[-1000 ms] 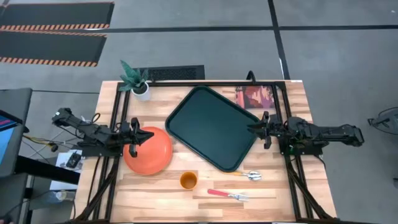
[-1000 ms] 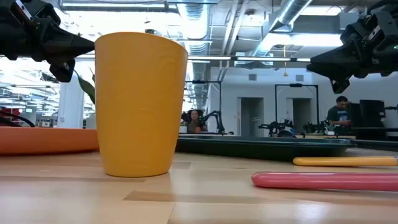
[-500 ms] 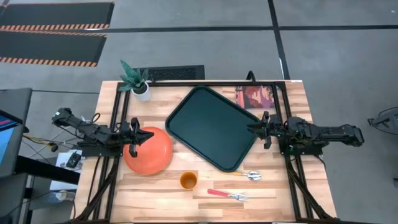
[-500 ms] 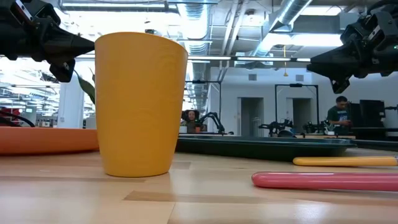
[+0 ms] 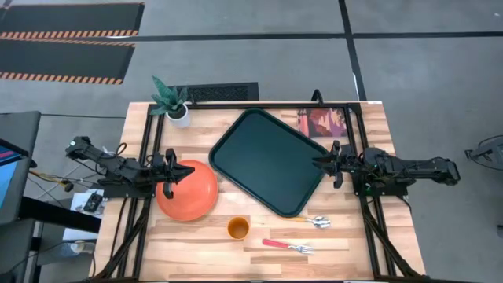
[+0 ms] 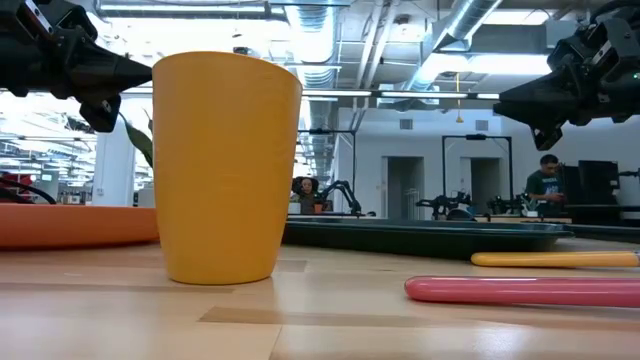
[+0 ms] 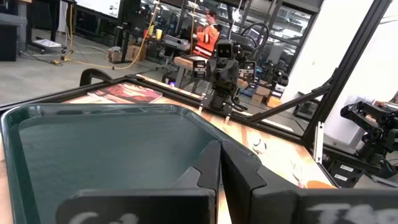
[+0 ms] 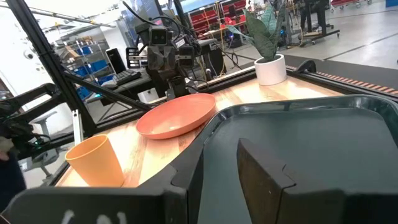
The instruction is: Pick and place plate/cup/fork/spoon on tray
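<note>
The wooden desk (image 5: pixel 196 240) carries the dark green tray (image 5: pixel 271 161), bare inside, at its middle. The orange plate (image 5: pixel 192 192) lies toward the left edge under the left pincer (image 5: pixel 185 174), fingers nearly together. The right pincer (image 5: pixel 318 163), slightly parted, hovers at the tray's right rim. The cup (image 5: pixel 238 229), spoon (image 5: pixel 313 221) and fork (image 5: pixel 287 246) lie near the front edge.

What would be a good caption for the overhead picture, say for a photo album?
Two robot arms wait at either side of an empty tray, with plate, cup, fork and spoon not yet loaded.
</note>
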Controlling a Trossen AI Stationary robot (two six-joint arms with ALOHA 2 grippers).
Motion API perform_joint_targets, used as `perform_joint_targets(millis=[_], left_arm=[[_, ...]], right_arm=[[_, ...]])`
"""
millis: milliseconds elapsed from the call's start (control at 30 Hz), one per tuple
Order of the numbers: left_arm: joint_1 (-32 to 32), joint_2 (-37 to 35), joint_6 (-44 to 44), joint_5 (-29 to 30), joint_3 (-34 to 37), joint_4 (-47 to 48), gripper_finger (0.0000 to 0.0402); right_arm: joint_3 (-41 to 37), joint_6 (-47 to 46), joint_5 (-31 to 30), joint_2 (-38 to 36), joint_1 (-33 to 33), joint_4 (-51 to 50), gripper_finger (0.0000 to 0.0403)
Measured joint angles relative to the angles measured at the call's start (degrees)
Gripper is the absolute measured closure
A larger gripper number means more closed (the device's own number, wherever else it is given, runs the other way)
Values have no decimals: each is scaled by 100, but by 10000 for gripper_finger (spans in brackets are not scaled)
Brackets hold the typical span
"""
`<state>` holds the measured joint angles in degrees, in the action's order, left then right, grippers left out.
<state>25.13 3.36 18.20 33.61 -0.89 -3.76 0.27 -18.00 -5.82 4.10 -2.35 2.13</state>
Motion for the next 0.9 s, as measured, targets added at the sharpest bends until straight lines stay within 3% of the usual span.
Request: perform_joint_targets(millis=[333, 633, 767, 900], left_arm=[[0, 0, 79, 182, 0, -21, 401], [0, -1, 2346, -177, 0, -27, 401], [1, 1, 3850, 208, 0, -44, 401], [1, -1, 4608, 936, 0, -43, 401]], right_arm=[[0, -1, 0, -1, 2, -1, 280], [0, 0, 0, -1, 2, 0, 280], [0, -105, -8, 2, -4, 70, 280], [10, -1257, 38, -3, -3, 368, 280]])
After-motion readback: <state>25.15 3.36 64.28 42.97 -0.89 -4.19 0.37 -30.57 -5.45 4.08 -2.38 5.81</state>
